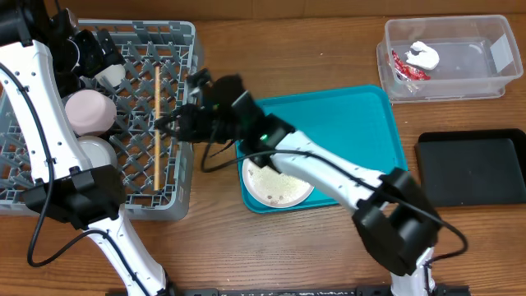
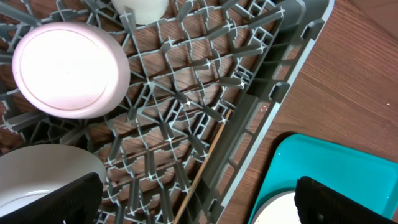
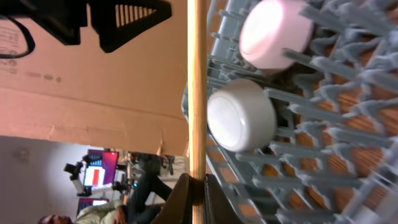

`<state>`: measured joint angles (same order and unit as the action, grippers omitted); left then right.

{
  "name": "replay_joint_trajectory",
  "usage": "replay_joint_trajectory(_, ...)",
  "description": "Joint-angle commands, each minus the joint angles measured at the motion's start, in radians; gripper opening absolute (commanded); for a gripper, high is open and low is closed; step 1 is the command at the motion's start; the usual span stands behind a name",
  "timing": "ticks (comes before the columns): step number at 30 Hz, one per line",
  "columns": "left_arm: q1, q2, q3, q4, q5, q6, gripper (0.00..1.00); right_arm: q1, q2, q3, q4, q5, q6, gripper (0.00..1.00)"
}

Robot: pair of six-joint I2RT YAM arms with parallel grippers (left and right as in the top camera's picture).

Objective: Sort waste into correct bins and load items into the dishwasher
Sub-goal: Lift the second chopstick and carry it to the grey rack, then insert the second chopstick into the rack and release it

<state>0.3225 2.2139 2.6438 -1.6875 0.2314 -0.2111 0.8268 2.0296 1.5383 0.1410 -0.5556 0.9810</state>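
The right fingers are pressing together on a thin wooden chopstick. The stick is passing between them and running straight on over the large square grey plastic dish rack. In the overhead view this chopstick is lying lengthwise over the right part of the rack. The right arm is reaching across from the side of the flat teal plastic tray and is gripping it near its middle. I cannot tell whether the stick is touching the lattice floor.

The left fingers are standing wide spread and are holding nothing. They are hovering above the rack. Under them a pale pinkish round bowl is sitting upside down, and a small white bowl is sitting just beside it. A small white cup is showing at the top edge of the left wrist view.

The teal tray is lying on the wooden bench just beside the rack. A large white plate is resting in its near left corner, partly hidden by the right arm. Loose white rice-like crumbs are lying on the plate.

At the far right a clear rectangular plastic tub is holding a small red shiny wrapper and a crumpled white tissue, which are touching each other. A shallow black rectangular tray is lying near the tub.
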Motion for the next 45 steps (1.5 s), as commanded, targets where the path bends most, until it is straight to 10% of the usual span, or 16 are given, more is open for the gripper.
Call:
replay_joint_trajectory(1, 0.003, -0.032, 0.001, -0.002, -0.003, -0.011, 1.0, -0.004, 0.068, 0.018, 0.066, 0.085, 0.057, 0.04)
replay_joint_trajectory(45, 0.005, -0.032, 0.001, -0.002, -0.003, -0.011, 1.0, 0.042, 0.181, 0.018, 0.03, 0.106, 0.027, 0.04)
